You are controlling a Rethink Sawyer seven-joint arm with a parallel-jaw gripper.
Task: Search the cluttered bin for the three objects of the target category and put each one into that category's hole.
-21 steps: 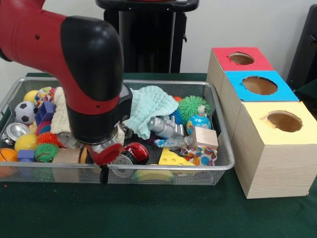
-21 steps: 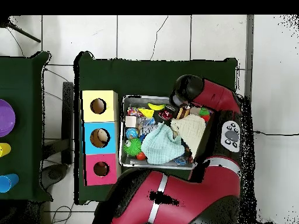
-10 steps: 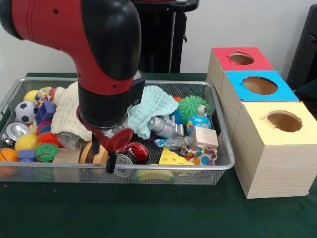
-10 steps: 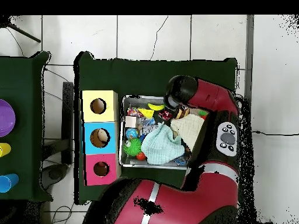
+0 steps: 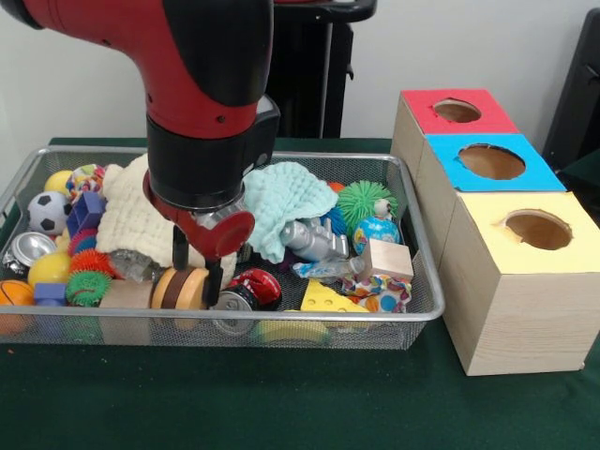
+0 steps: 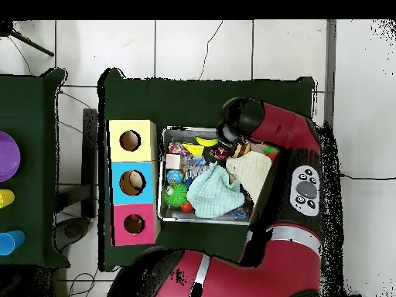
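Green cloth covers the worktop (image 5: 281, 403), which carries a wire mesh bin (image 5: 412, 314) and, to its right in the front view, a row of three wooden boxes. Each box has a round hole in its lid: the red box (image 5: 457, 111) is farthest, the blue box (image 5: 491, 161) is in the middle, and the yellow box (image 5: 532, 231) is nearest.

The gripper (image 5: 195, 270) hangs over the near left part of the bin. Its two dark fingers (image 5: 178, 249) are parted, and nothing is seen between them. They stand just above and partly in front of a striped wooden spool (image 5: 181, 288), which lies on its side with its long axis running left to right.

Other contents, noted from the front view:
- A red can (image 5: 251, 289) lies just right of the spool, its silver end facing near and left.
- A yellow wedge (image 5: 324, 300) sits against the near wall.
- A wooden cube (image 5: 387, 260) lies near the right wall.
- A mint cloth (image 5: 289, 202) and a cream cloth (image 5: 131, 220) lie over the middle.
- A soccer ball (image 5: 47, 212) is at the far left.
- A green spiky ball (image 5: 366, 201) is at the far right.

The overhead view shows the arm (image 6: 271, 131) over the bin's edge; only the gripper's fingers are hidden there.
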